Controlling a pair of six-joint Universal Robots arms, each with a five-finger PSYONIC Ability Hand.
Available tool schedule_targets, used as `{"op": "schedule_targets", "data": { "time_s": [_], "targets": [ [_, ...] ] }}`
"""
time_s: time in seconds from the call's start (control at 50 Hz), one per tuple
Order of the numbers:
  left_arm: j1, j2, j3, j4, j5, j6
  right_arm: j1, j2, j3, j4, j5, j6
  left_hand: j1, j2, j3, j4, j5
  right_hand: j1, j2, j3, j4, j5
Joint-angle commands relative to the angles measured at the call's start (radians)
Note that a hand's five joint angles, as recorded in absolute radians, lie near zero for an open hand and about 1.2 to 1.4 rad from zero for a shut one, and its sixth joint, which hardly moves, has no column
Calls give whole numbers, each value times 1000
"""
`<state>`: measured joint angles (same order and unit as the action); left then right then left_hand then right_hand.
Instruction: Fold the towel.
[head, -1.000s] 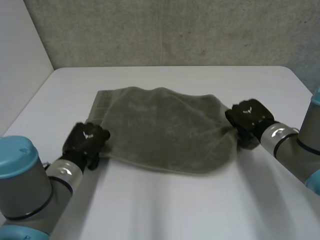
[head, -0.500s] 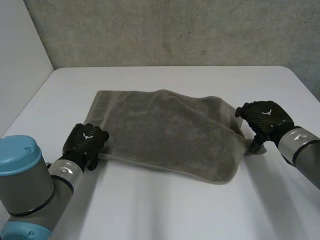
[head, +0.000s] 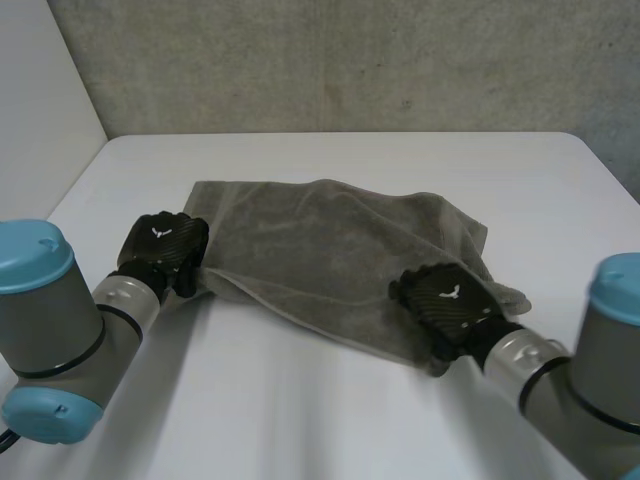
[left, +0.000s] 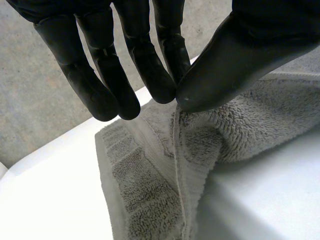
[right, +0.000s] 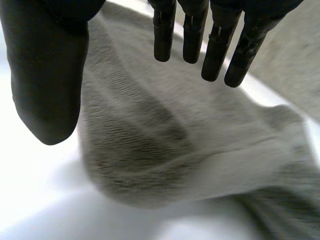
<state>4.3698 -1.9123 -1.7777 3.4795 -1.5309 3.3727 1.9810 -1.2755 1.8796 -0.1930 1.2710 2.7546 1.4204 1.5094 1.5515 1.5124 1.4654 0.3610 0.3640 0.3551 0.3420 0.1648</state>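
Note:
A grey-green towel lies folded over and rumpled on the white table. My left hand is at the towel's left edge. In the left wrist view its thumb and fingers pinch a raised fold of the towel. My right hand hovers over the towel's near right part, close to the front edge. Seen from the right wrist, its fingers are straight and spread from the thumb, with the towel below them and nothing held.
A grey wall rises behind the table's far edge. Bare white tabletop lies in front of the towel and to both sides. The towel's right end lies bunched beside my right hand.
My right hand opened, let go of the towel's right end and came nearer and leftward over the front edge. My left hand shifted slightly away, still pinching the left edge.

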Motion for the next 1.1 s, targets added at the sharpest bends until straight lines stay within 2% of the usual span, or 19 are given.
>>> {"op": "schedule_targets", "data": {
  "time_s": [0.02, 0.22, 0.44, 0.66, 0.86, 1.1],
  "targets": [
    [-7, 6, 41, -34, 0, -22, 53, 130, -76, -5, 10, 51, -24, -113, -155, -116, -244, -24, -27, -18, -5, -2],
    [-12, 4, 50, -60, -2, -24, 50, 177, -91, -75, 93, 16, -24, -113, -155, -116, -244, 197, 194, 203, 216, 218],
    [-7, -1, 40, -60, 0, -24, 19, 127, -16, -126, 99, -128, -24, -113, -155, -116, -244, 373, 370, 379, 392, 394],
    [1, -1, 17, -59, 2, -24, 4, 128, -23, -123, 107, -138, -24, -113, -155, -116, -244, 338, 335, 344, 357, 359],
    [2, -2, 11, -59, 2, -24, -16, 70, -22, -53, 123, -141, -24, -113, -155, -116, -244, 185, 182, 191, 204, 207],
    [4, -1, 7, -59, 2, -24, -25, 58, -33, 10, 117, -176, -24, -113, -155, -116, -244, 214, 211, 220, 233, 236]
  ]
}}
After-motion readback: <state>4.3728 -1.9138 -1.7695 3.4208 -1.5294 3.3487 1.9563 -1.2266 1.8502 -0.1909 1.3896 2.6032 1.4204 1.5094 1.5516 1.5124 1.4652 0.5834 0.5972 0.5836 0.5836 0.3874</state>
